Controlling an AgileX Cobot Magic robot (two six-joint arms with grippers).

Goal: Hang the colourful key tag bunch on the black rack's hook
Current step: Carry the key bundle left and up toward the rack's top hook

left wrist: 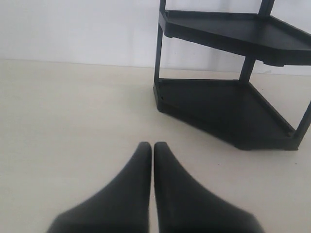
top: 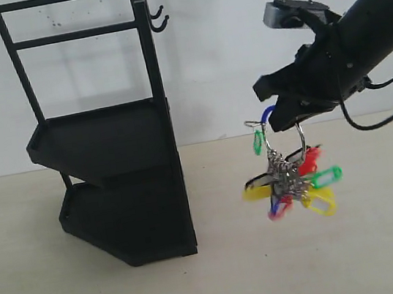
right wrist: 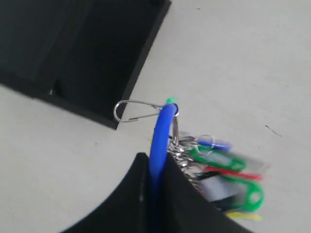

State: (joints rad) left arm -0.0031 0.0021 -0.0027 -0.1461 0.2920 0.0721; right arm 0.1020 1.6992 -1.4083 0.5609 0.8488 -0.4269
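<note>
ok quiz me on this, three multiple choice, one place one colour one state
1. Where is the key bunch?
A lying on the table
B dangling below the right gripper
C on a tray

2. What colour is the loop being pinched?
A blue
B orange
C white

3. The left gripper is
A wide open
B shut on the key bunch
C shut, holding nothing

Answers: 1 B, the exterior view shows it hanging from that gripper. 2 A, the right wrist view shows a blue band in the grip. 3 C, its jaws meet with nothing between.
</note>
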